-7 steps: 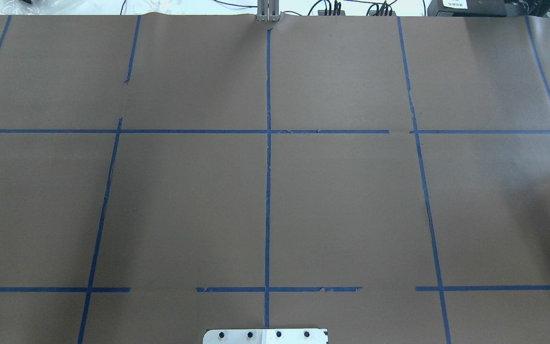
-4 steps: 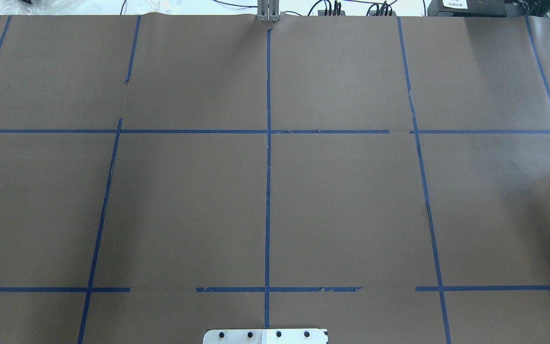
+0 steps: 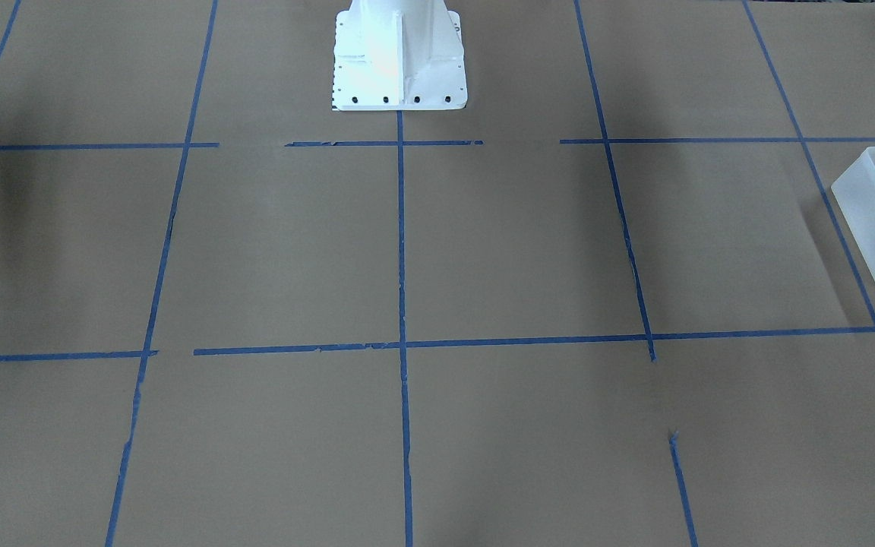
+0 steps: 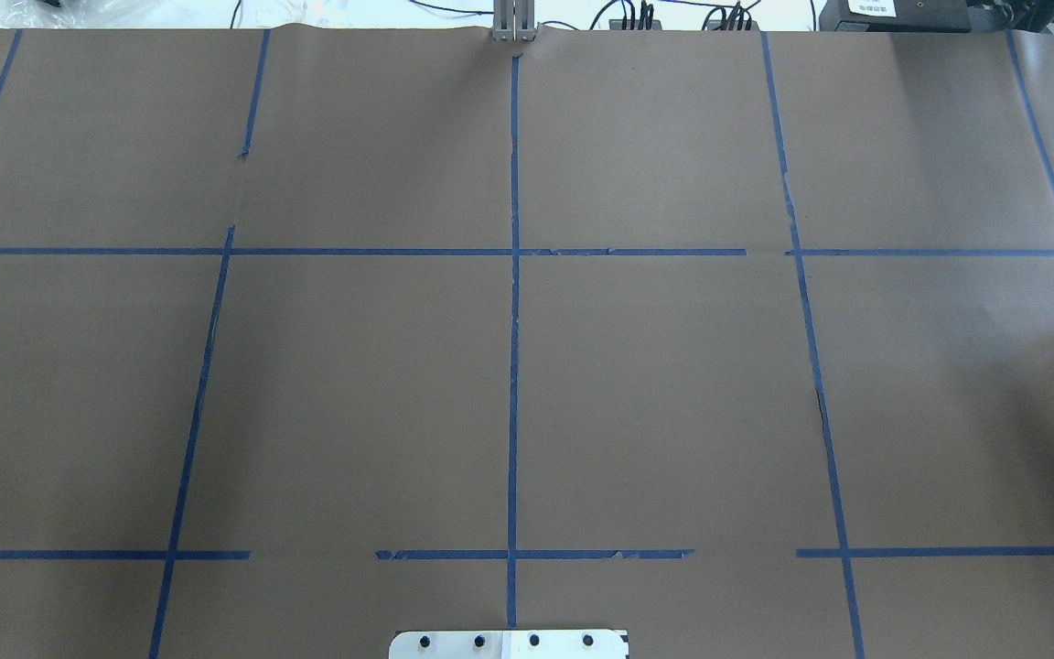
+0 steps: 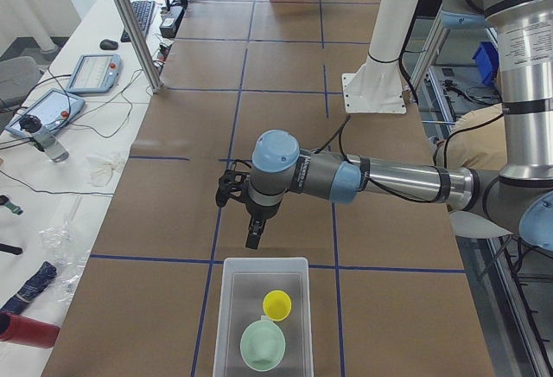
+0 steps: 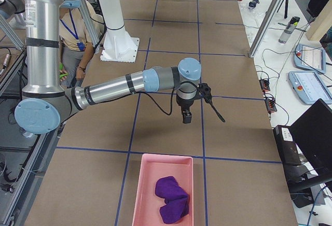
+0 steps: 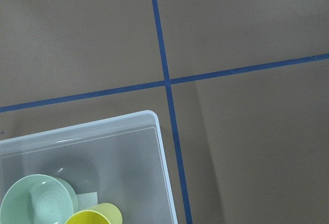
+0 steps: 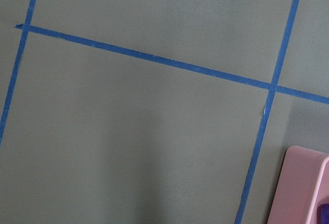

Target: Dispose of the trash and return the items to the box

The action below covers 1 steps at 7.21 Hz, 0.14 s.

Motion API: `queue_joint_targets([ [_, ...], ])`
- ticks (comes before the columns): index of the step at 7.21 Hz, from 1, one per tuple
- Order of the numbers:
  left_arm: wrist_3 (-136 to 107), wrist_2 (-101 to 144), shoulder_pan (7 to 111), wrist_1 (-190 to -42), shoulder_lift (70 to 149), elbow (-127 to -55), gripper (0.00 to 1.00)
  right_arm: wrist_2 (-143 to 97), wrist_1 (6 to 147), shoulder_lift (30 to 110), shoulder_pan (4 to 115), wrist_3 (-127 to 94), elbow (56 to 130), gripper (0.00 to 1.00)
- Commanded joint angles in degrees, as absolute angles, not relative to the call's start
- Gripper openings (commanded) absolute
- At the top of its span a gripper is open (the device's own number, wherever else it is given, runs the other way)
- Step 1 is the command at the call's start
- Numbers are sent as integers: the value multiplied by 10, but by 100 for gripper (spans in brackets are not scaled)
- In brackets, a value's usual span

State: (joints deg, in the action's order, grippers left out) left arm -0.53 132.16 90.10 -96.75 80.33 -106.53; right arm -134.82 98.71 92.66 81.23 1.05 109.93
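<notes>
A clear plastic box [image 5: 232,308] stands at the table's left end and holds a green cup [image 5: 262,345] and a yellow cup [image 5: 277,304]. The left wrist view shows its corner [image 7: 103,126] with both cups. The front view shows its wall [image 3: 870,220]. A pink bin [image 6: 142,189] at the right end holds a purple cloth [image 6: 171,197]. The right wrist view shows its corner [image 8: 300,188]. My left gripper [image 5: 252,237] hangs just before the clear box. My right gripper [image 6: 185,116] hangs above the table before the pink bin. I cannot tell whether either is open or shut.
The white robot pedestal [image 3: 399,61] stands at the table's near middle. Brown paper with blue tape lines covers the table [image 4: 673,366]. Tablets, bottles and cables lie on the side bench [image 5: 60,109]. A person [image 6: 70,34] stands behind the robot.
</notes>
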Motion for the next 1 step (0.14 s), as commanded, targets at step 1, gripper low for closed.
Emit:
queue_joint_targets([
  [1, -2, 1323, 903, -965, 809, -1063, 100, -1353, 984, 923, 807, 9, 1081, 100],
])
